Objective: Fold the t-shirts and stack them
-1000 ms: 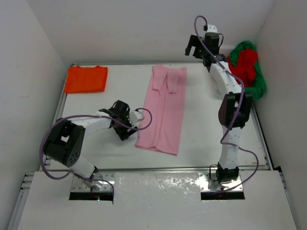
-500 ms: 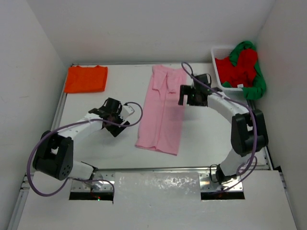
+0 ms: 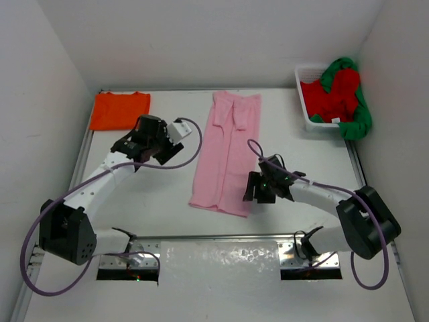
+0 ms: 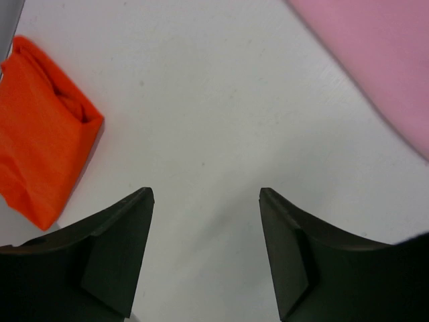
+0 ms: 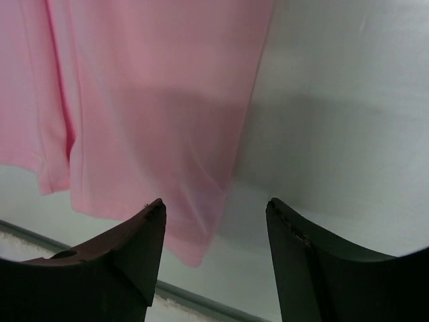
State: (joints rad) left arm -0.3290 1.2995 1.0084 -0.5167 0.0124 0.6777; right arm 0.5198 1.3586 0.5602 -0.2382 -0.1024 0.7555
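Bright, even light; soft shadows; wrist views perhaps slightly blurred.

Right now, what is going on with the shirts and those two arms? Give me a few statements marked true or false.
1. The orange shirt lies folded at the far left corner of the table. True.
2. The pink shirt sits in the basket. False: it lies in a long strip on the table; the white basket holds the red shirt, with the green shirt draped over it.
3. The left jaws are clamped on the orange shirt. False: they stand open over bare table.
4. The right jaws are open at the pink shirt's near right corner. True.
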